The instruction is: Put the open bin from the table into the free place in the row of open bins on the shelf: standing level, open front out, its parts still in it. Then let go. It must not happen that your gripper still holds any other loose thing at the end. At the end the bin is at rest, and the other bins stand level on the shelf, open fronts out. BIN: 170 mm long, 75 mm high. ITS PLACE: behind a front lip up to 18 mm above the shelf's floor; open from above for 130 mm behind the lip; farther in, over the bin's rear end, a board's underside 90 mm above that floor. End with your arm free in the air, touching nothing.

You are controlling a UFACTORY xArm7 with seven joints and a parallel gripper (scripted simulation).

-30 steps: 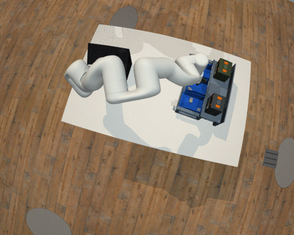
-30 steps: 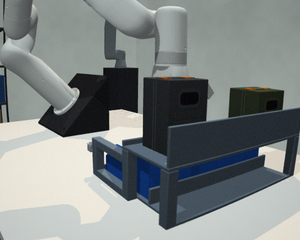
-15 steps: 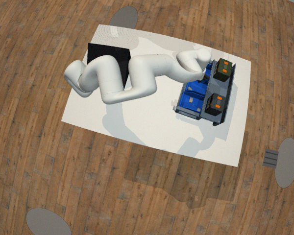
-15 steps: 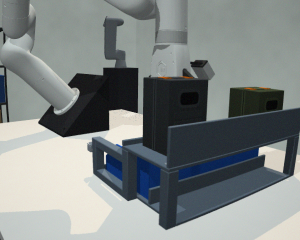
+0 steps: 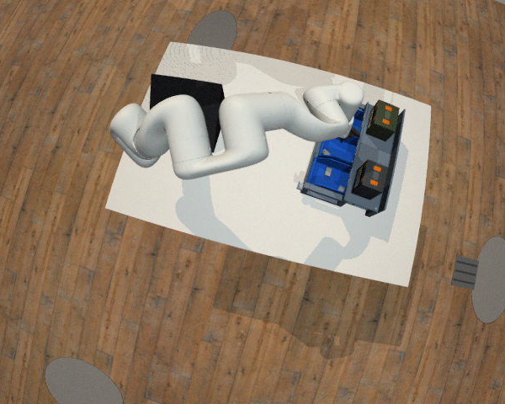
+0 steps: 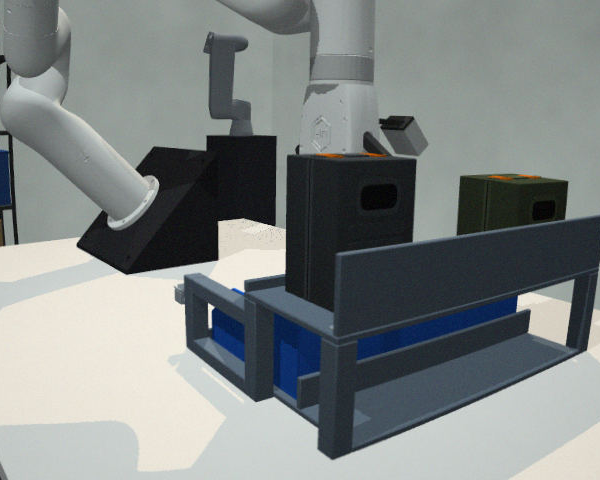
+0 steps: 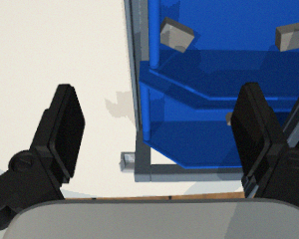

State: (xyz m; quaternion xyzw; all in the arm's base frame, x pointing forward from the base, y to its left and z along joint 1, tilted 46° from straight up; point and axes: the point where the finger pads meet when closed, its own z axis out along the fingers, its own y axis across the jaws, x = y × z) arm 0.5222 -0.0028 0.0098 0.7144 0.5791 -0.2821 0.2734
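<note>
From above we saw blue bins (image 5: 331,173) (image 6: 228,333) (image 7: 229,30) in a row on the shelf (image 5: 324,194) (image 6: 336,397) (image 7: 189,172), open tops up, w/ the arm (image 5: 244,125) (image 6: 341,41) covering part of the far end. The task's bin: we couldn't tell which one it was, as the top view had its row partly hidden.

The jaws were spread wide, nothing btwn them. Only the wrist cam gave us both fingers clearly: one over the table (image 7: 55,50) (image 5: 261,195) (image 6: 73,351) outside the shelf, the other over the bins. In the ext. view the dark case (image 5: 368,180) (image 6: 349,222) hid them.

Wrist cam also got us close on grey parts (image 7: 176,35) (image 5: 327,172) in a bin; the ext. view didn't show those. It did show the shelf's back, w/ a low rail (image 6: 440,346) behind the bins & a tall panel (image 6: 471,279) above. The top view had the dark case and the green case (image 5: 382,120) (image 6: 512,204) apart on the upper board (image 5: 372,150) (image 6: 295,307).
</note>
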